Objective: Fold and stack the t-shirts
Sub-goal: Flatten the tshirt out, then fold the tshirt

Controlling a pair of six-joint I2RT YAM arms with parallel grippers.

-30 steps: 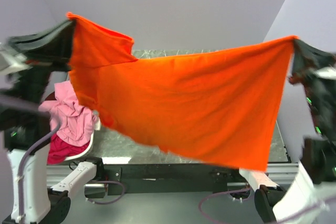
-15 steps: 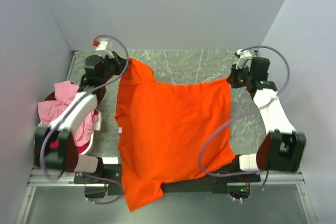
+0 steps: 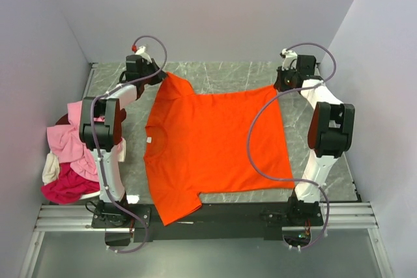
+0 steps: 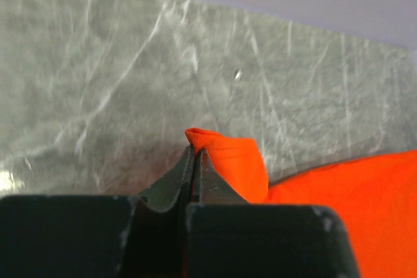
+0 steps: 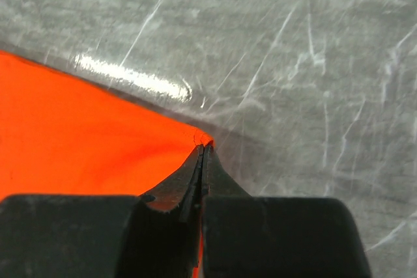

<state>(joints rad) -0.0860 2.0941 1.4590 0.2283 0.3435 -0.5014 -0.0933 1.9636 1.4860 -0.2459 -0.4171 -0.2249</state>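
Note:
A bright orange t-shirt is spread out over the grey table, collar to the left, one sleeve hanging over the near edge. My left gripper is shut on the far left sleeve tip; its gripper pinches the cloth just above the table. My right gripper is shut on the far right hem corner, seen at the closed gripper. More t-shirts, light pink, magenta and cream, lie piled at the left.
The pile of shirts rests on a white seat-like stand beside the left arm. Lilac walls close in the table at the back and both sides. Bare marbled tabletop shows beyond the shirt. Cables loop off both arms.
The orange shirt was held stretched up in the air; both arms swung it out and down, and its near part now lies on the table with both grippers far back.

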